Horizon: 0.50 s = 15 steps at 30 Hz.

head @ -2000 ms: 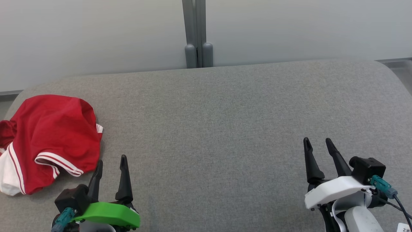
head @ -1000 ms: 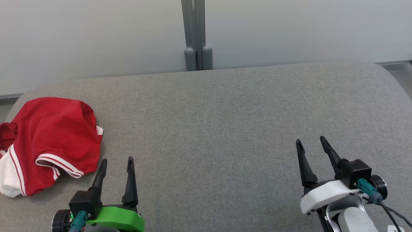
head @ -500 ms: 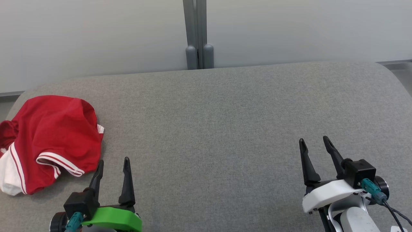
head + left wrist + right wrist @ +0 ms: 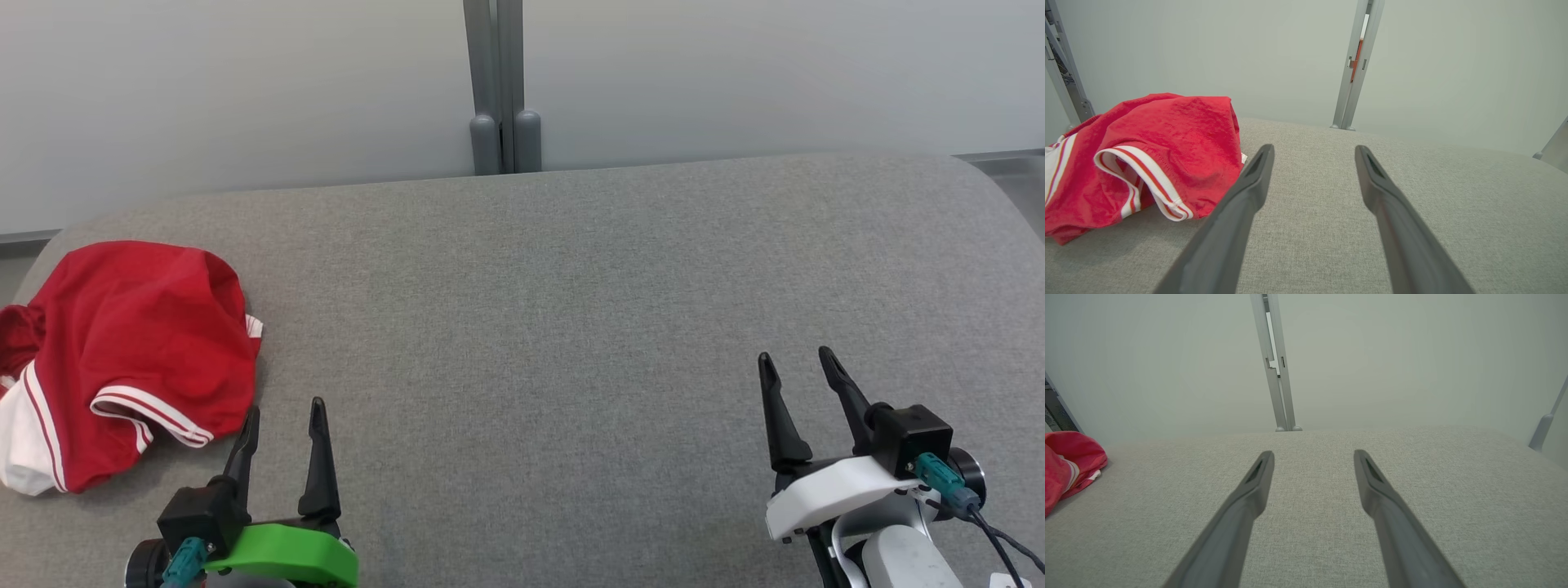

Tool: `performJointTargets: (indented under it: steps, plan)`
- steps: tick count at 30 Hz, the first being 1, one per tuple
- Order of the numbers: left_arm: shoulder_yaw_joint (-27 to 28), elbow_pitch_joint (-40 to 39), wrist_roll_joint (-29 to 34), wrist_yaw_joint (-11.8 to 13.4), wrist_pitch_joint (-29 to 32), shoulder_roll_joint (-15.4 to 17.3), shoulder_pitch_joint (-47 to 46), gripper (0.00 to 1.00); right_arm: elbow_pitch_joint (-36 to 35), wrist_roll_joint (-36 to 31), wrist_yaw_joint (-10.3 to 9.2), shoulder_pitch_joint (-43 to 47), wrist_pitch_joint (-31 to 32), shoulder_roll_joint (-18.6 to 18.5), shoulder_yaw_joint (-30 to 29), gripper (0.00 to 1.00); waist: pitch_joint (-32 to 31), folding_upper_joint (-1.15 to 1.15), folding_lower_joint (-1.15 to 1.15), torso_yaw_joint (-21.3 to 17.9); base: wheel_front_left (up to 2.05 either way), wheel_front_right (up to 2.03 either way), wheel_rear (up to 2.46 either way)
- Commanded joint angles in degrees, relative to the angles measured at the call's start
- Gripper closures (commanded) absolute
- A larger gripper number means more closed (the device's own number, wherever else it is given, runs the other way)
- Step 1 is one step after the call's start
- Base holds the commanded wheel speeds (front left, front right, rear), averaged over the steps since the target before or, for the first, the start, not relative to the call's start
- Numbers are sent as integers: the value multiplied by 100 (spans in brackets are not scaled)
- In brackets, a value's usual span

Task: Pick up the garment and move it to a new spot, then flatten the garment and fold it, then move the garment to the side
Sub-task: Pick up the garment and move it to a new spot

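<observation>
Garment (image 4: pixel 122 351) lay crumpled at the left end of the grey cushioned surface (image 4: pixel 555 310), red with white striped trim, one banded hem turned toward me. I had my left gripper (image 4: pixel 285 407) just beside that hem, apart from it, jaws spread and empty. My right gripper (image 4: pixel 795 354) sat well apart on the opposite side, likewise spread and holding nothing. Beyond the far edge, a grey double post (image 4: pixel 498 82) stood against the pale wall (image 4: pixel 245 98).

right pincer (image 4: pixel 793 354) shifted inward and re-angled
</observation>
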Motion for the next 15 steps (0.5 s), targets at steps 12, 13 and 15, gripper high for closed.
performJointTargets:
  steps: [12,13,15]
  plan:
    - [109,17,26,48,-4,25,6,0,-23,1,0,53,-44,-23,21,0,-39,0,0,644,0,0,0]
    - [118,11,34,57,-4,25,25,0,-25,-9,0,58,-45,-22,33,0,-46,0,0,732,0,0,0]
    - [114,2,44,85,-4,25,76,0,-27,-10,0,84,-43,-22,45,0,-60,0,0,928,0,0,0]
